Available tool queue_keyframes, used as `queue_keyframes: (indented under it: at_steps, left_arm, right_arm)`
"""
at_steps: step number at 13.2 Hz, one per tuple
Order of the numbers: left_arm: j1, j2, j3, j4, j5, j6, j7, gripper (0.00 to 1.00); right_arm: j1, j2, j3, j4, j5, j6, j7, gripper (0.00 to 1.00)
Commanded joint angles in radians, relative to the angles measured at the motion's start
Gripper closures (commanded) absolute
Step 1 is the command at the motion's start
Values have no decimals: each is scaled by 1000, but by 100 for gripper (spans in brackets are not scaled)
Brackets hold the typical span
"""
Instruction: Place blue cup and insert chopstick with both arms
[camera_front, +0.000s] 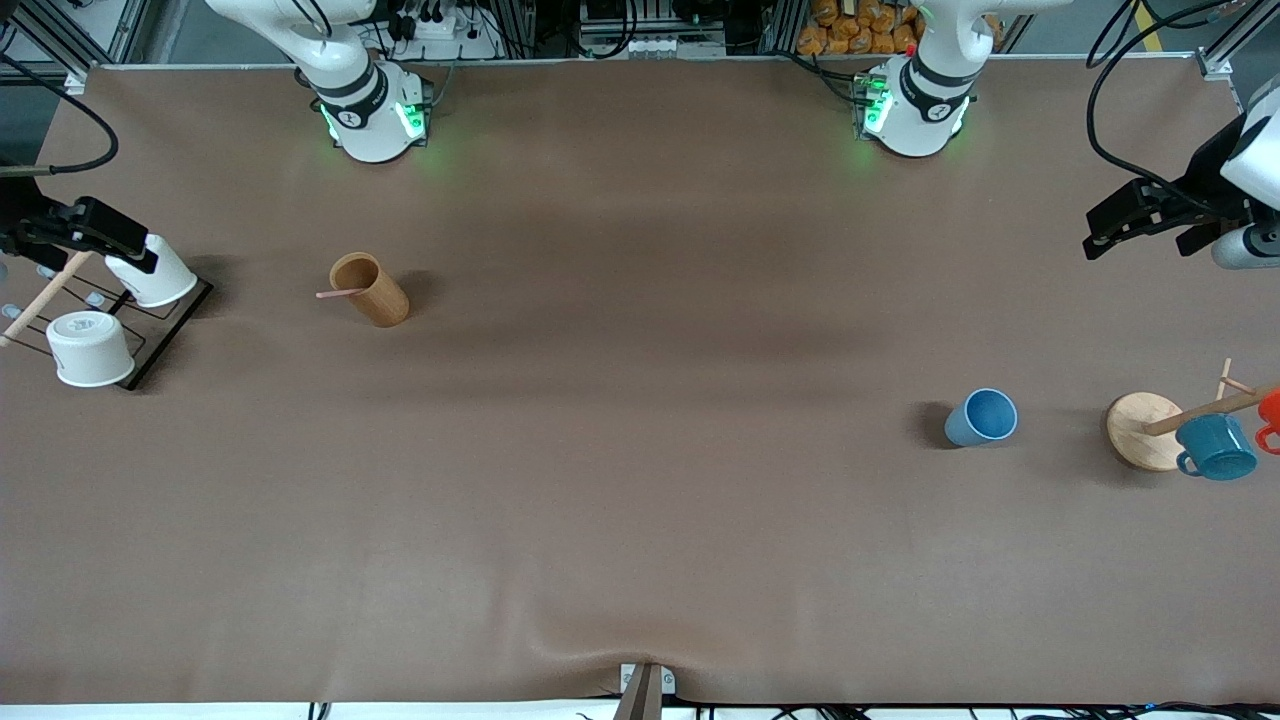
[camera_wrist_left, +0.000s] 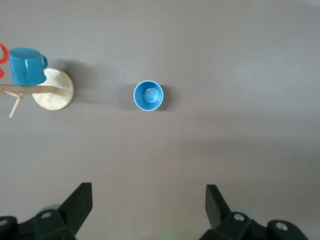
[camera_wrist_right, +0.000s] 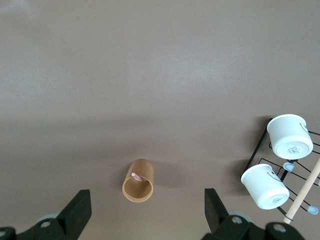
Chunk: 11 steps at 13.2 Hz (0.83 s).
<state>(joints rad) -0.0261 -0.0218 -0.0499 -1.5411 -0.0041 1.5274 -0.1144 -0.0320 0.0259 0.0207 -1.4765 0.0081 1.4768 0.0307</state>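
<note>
The blue cup (camera_front: 981, 417) stands upright on the brown table (camera_front: 640, 520), mouth up and nothing inside it, toward the left arm's end; just beside it, closer still to that end, a round wooden stand (camera_front: 1140, 428) carries a slanted wooden rod (camera_front: 1205, 408) with a teal mug (camera_front: 1217, 446) and an orange mug (camera_front: 1270, 415) hung on it, the orange one cut by the picture's edge

The chopstick (camera_front: 340, 294) sits in a tan wooden cup (camera_front: 370, 289) toward the right arm's end — its pale-pink tip pokes out over the rim; in the right wrist view only that tip (camera_wrist_right: 135, 176) shows inside the cup's mouth (camera_wrist_right: 138, 181); this cup is well apart from the blue cup and farther from the front camera than it

At the right arm's end a black wire rack (camera_front: 150, 335) holds two white cups (camera_front: 92, 348) turned upside down, with a pale wooden dowel (camera_front: 45, 297) leaning across it

The left gripper (camera_front: 1140, 225) hangs in the air at the table's edge, high up and off to the side of the mug stand; its jaws are spread wide apart and hold nothing, and the left wrist view looks straight down on the blue cup (camera_wrist_left: 148, 95) between the two fingers (camera_wrist_left: 77, 205); the right gripper (camera_front: 85, 232) hangs over the wire rack, jaws likewise wide apart and bare — the tan cup lies between its fingers (camera_wrist_right: 217, 207) in its own wrist view
</note>
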Motion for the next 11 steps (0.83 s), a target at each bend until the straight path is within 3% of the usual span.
queue_keyframes:
  at_steps: [1,9,11]
  left_arm:
    - [0,-12,2,3,-2,-18,-7,0]
    - [-2,16,-4,24,38,-18,10,0]
    - [-2,28,-4,22,42,-13,9,0]
  right_arm:
    - [1,8,-2,18,-2,-10,15,0]
    - [6,14,-2,5,-4,-24,0,0]
    - [9,55,-2,5,-8,-27,-6,0]
